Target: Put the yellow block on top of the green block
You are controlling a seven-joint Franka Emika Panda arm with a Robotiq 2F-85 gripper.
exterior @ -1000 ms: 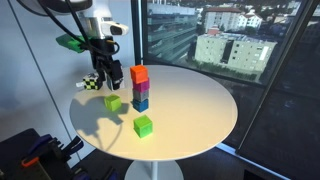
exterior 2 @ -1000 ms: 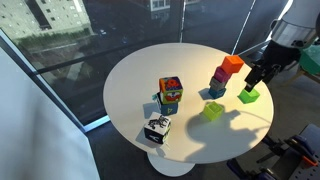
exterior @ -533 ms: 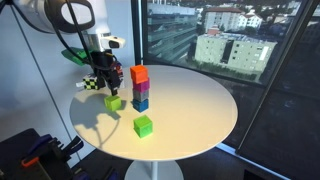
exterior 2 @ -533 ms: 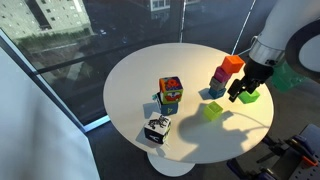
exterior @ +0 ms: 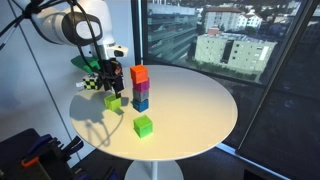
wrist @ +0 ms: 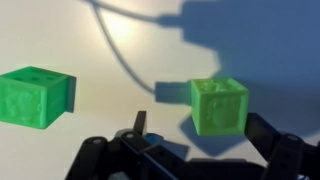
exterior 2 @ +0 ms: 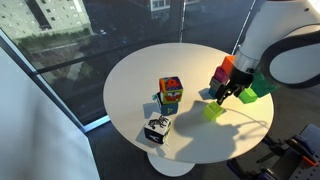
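Poised low over the yellow block (exterior: 113, 102), jaws released and spread wide, gripping nothing. In the wrist view, still above that yellow block (wrist: 220, 105), touching neither face. Sitting flat on the round white surface (exterior: 200, 110), just beside a tower of four: orange cube (exterior: 139, 73) on top, then magenta cube (exterior: 141, 89), then grey cube, blue cube (exterior: 141, 103) at the bottom. Well apart from it, nearer the rim in an exterior view, the green block (exterior: 144, 126), alone and bare on top; far left in the wrist view. Beyond the arm (exterior: 72, 27), a black-and-white checkered cube (exterior: 92, 84). Near it in an exterior view, a multicoloured cube (exterior 2: 170, 95)
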